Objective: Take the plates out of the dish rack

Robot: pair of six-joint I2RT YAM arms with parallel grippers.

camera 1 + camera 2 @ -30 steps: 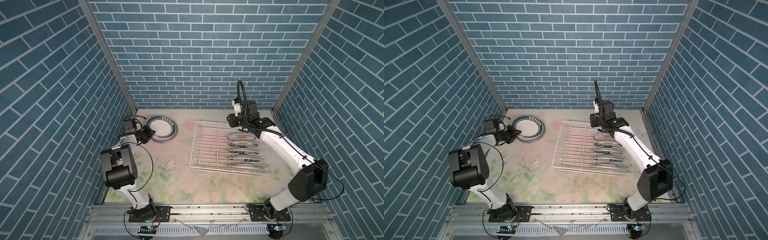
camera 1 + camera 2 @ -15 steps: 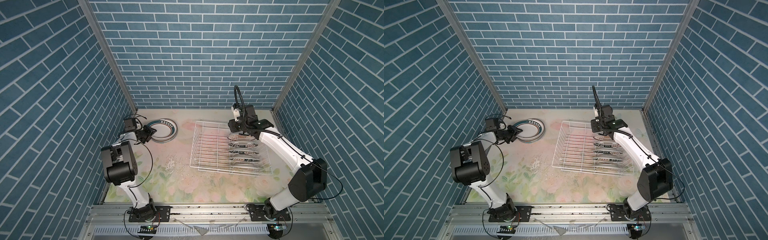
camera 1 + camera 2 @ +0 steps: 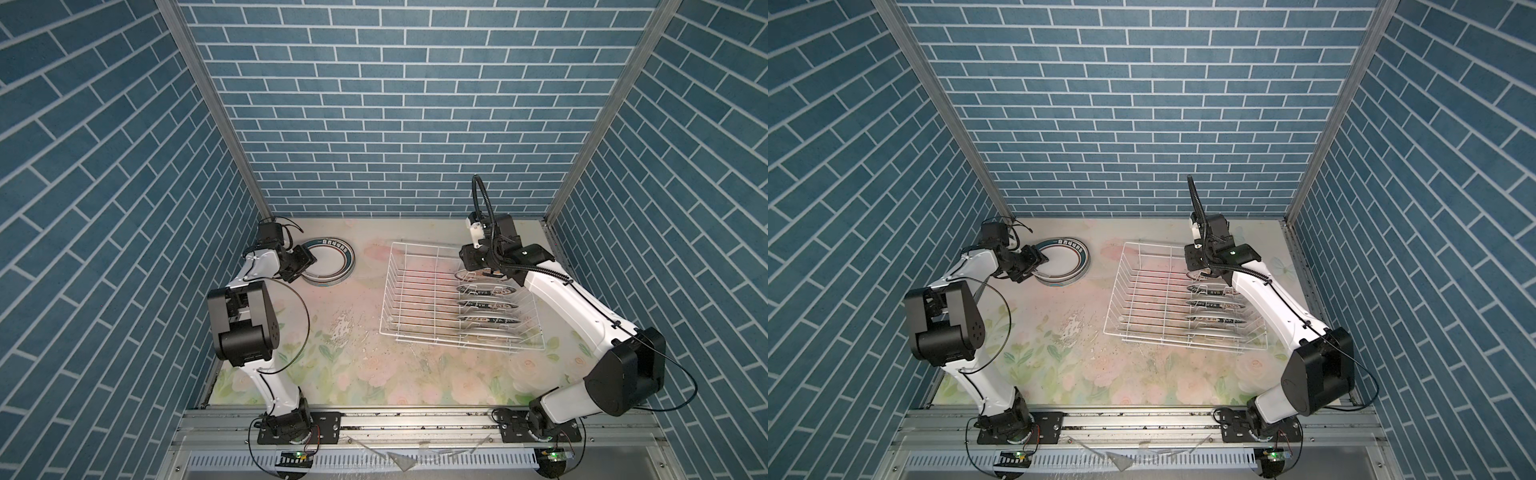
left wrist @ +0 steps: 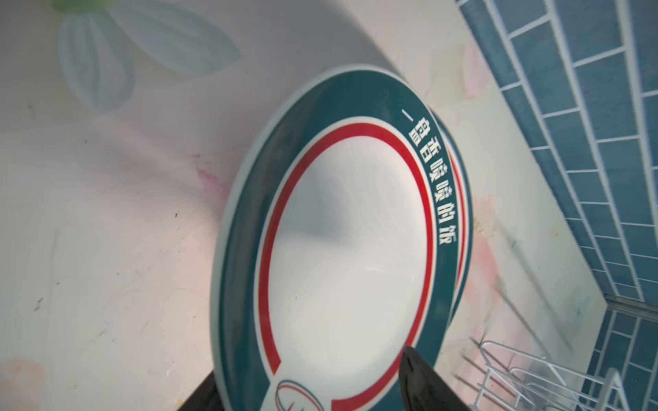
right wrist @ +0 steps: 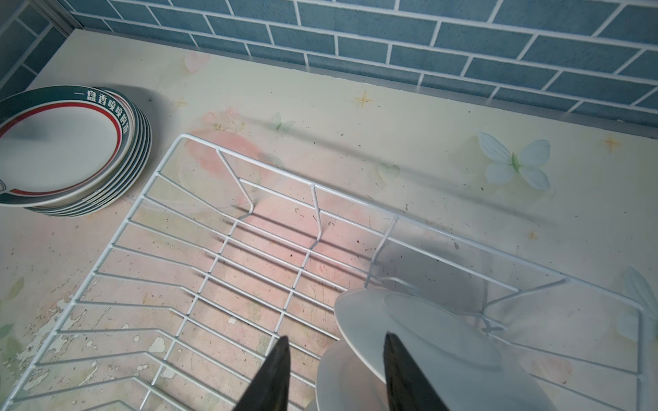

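The white wire dish rack [image 3: 424, 246] [image 3: 1154, 245] [image 5: 313, 185] stands right of centre. Several plates [image 3: 488, 305] [image 3: 1214, 305] with dark lettered rims stand on edge at its right end. My right gripper [image 3: 492, 272] [image 3: 1208, 274] [image 5: 336, 336] hangs open just over the rearmost plate [image 5: 427, 338], whose rim lies below the gap between the fingers. At the back left, a stack of green-rimmed plates [image 3: 332, 266] [image 3: 1067, 266] [image 5: 71, 153] rests on the table. My left gripper [image 3: 305, 266] [image 3: 1038, 264] [image 4: 309, 366] is open at the stack's left edge, its fingers either side of the top plate [image 4: 349, 249].
Blue brick walls close in the back and both sides, and the stack sits near the back left corner. The floral tabletop [image 3: 332, 353] runs from the rack to the front rail. The left half of the rack holds no plates.
My left gripper lowered the green-rimmed plate onto the stack and opened. My right gripper came down from above the rack's back edge to the rearmost plate.
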